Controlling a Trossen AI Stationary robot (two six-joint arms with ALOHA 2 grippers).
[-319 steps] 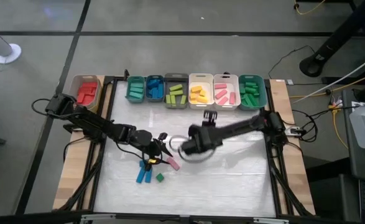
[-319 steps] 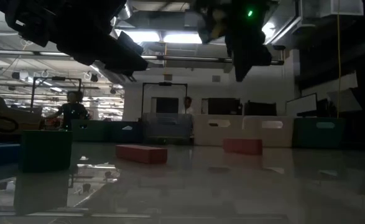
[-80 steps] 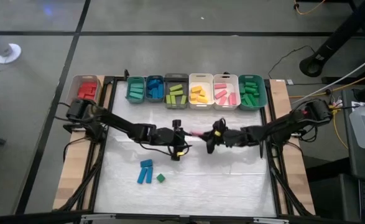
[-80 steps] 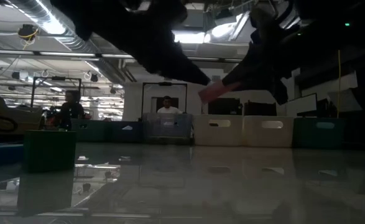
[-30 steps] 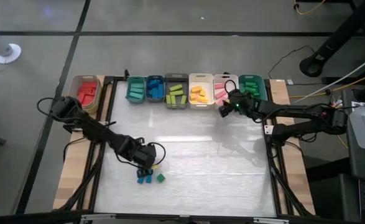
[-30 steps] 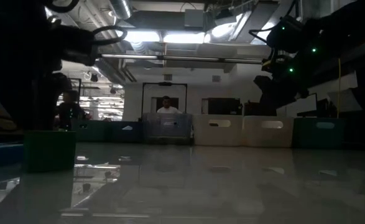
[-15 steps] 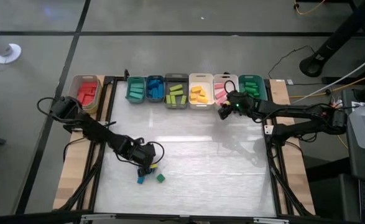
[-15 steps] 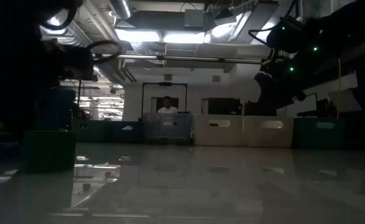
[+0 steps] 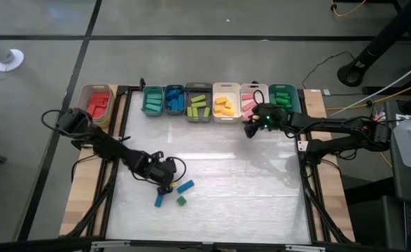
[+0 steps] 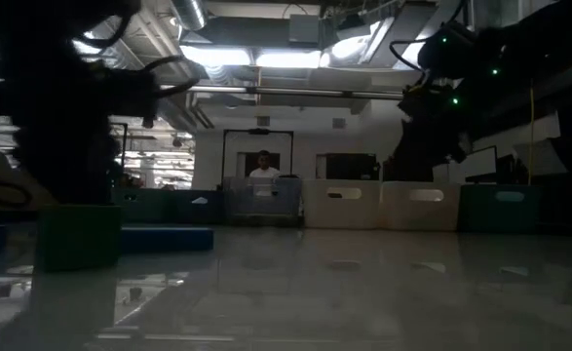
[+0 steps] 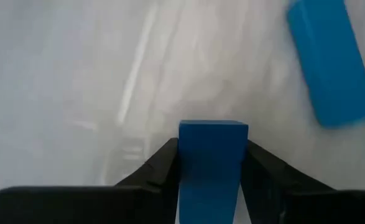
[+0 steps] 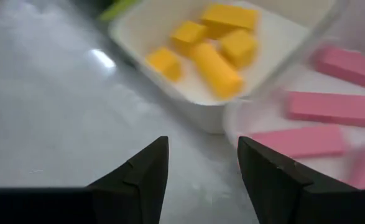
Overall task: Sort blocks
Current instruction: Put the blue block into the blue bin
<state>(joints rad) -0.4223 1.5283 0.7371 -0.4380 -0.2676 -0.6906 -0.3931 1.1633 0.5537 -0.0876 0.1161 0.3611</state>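
The table [image 9: 247, 189] top is a smooth, glossy white sheet that mirrors the room in the low view, flanked by pale wood side boards [image 9: 82, 189]. Blocks [image 11: 210, 155] look like matt, smooth plastic. The far white bin [image 12: 232, 102] is glossy plastic.

Left hand [image 9: 164, 178], lower centre-left of the high view, fingers clamped; right hand [image 9: 249, 127], upper centre-right, fingers spread.

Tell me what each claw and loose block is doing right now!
Left claw: shut on a blue block, above the table.
Right claw: open, empty, by the pink bin.
Second blue block: lying loose on the table.
Third blue block: loose on the table.
Green cube: loose on the table.
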